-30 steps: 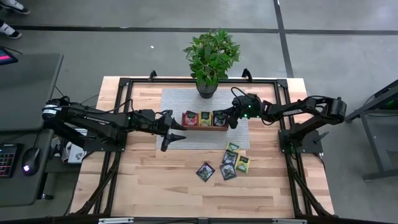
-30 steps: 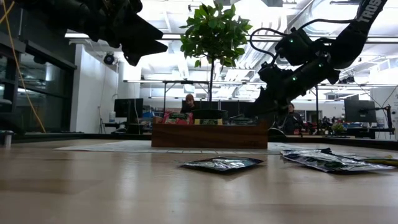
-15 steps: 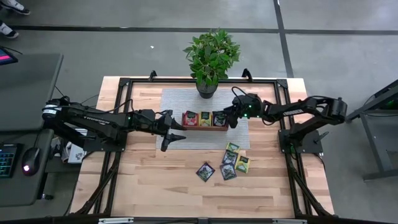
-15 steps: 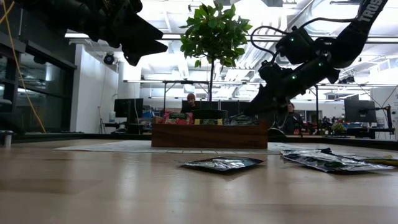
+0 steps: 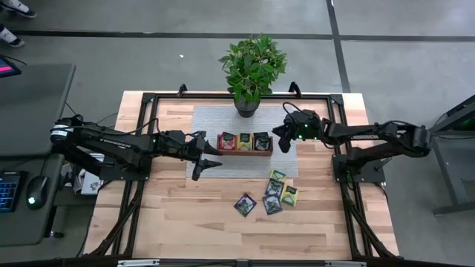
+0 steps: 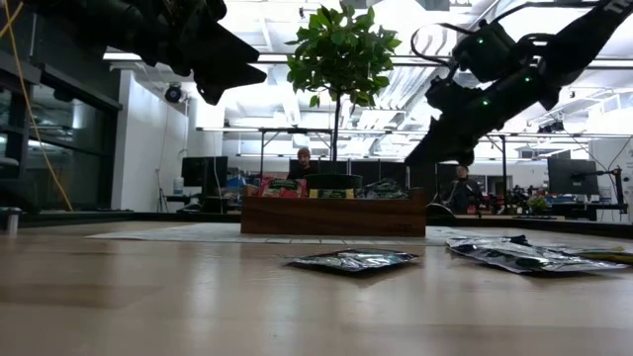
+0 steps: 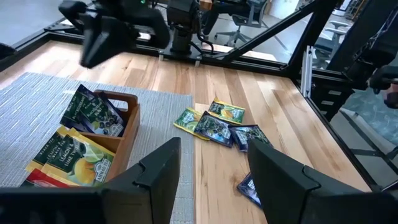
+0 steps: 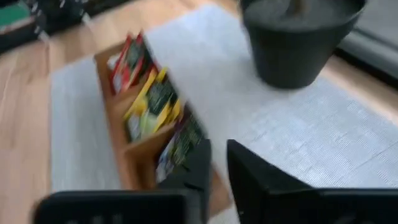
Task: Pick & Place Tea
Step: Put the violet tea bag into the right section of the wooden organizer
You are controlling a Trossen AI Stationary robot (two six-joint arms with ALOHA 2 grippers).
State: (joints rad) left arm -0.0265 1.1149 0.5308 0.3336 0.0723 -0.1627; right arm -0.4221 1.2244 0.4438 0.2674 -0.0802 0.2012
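Note:
A brown wooden tray (image 5: 244,152) stands on a grey mat (image 5: 208,122). It holds red (image 5: 226,140), yellow-green (image 5: 244,139) and dark (image 5: 261,139) tea sachets standing on edge. Several more sachets (image 5: 276,191) lie flat on the wood nearer the front, one (image 5: 245,204) apart from the rest. My right gripper (image 5: 279,136) hovers just right of the tray's right end. Only a narrow gap shows between its fingers (image 8: 219,165), and nothing is in it. My left gripper (image 5: 210,162) waits open and empty, left of the tray and above the mat.
A potted plant (image 5: 246,104) stands on the mat's far edge, right behind the tray and close to my right gripper. A black metal frame (image 5: 148,100) runs around the table. Bare wood lies toward the front (image 5: 208,222).
My right gripper has drawn back from the tray's right compartment, rising and moving toward the table's right edge. The dark sachets stay in that compartment.

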